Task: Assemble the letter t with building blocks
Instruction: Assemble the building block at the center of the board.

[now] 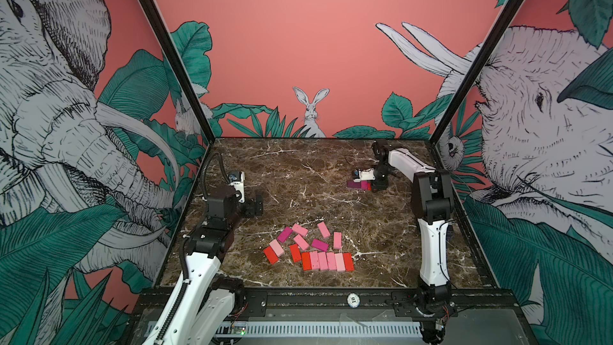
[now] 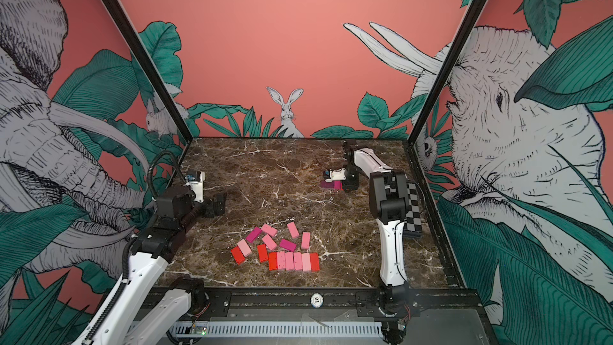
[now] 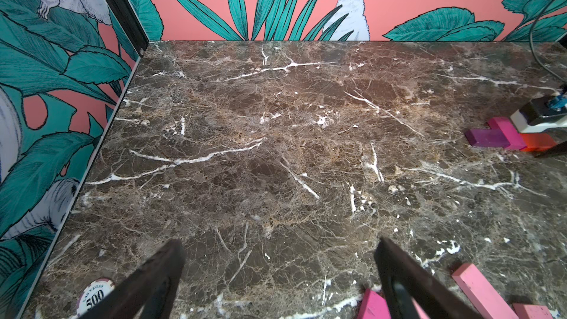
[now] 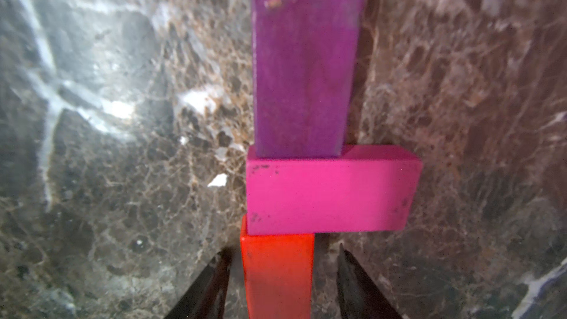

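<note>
Red block [image 4: 277, 286], astride which we saw the right tool [image 4: 283, 251] spread, touched the magenta block [image 4: 331, 191]; the left tool [image 3: 279, 242] stood spread wide.

The counter [image 1: 298, 167] is dark brown marble with white veins. The loose blocks [image 1: 326, 261] are red, pale pink, pink and magenta. Toward one o'clock lie a purple block [image 4: 303, 56], a magenta block [image 4: 331, 191] and a red block [image 4: 277, 274]. The checkerboard plate [image 2: 413, 214] is black and white.
</note>
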